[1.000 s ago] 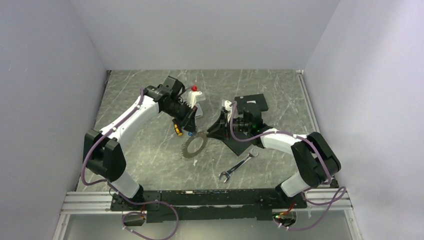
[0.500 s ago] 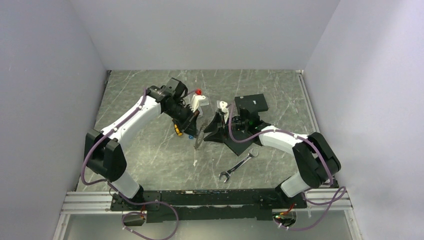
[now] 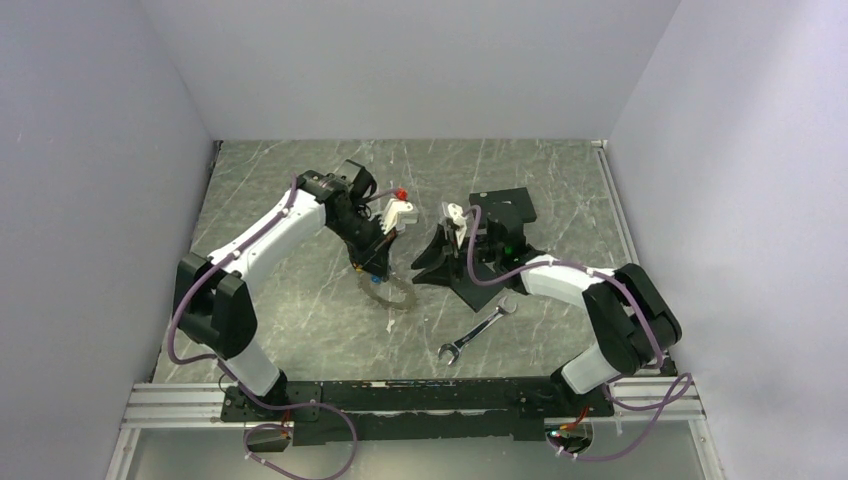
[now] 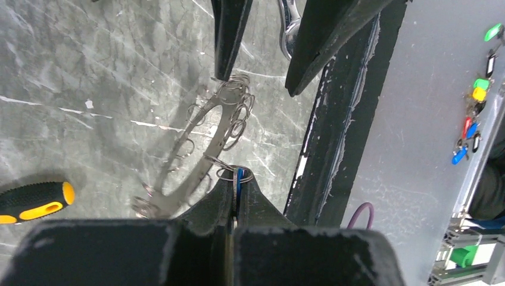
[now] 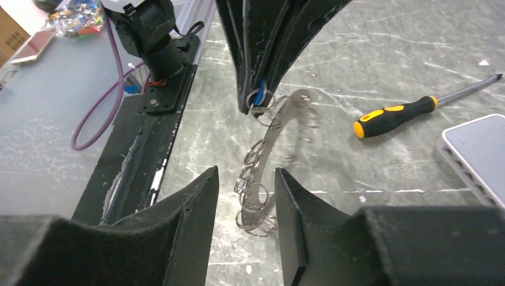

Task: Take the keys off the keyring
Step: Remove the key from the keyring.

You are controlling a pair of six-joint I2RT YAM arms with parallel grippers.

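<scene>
Keyring tilted on edge, grey wire loops rimming it, blue piece uppermost.

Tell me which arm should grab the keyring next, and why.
Right. The right gripper is open, with the lower end of the keyring just beyond its fingertips. The left gripper is shut on the blue-tagged piece, holding that end up, so it is likely not free.

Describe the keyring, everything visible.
The keyring is a thin grey metal ring, rimmed with small wire loops and grey metal pieces. It is tilted up on edge, not flat. The left gripper is shut on a blue tag at its upper rim and holds it there. Its lower part sits just beyond the open fingers of the right gripper. It throws a shadow on the table; whether its low edge touches the table I cannot tell.
</scene>
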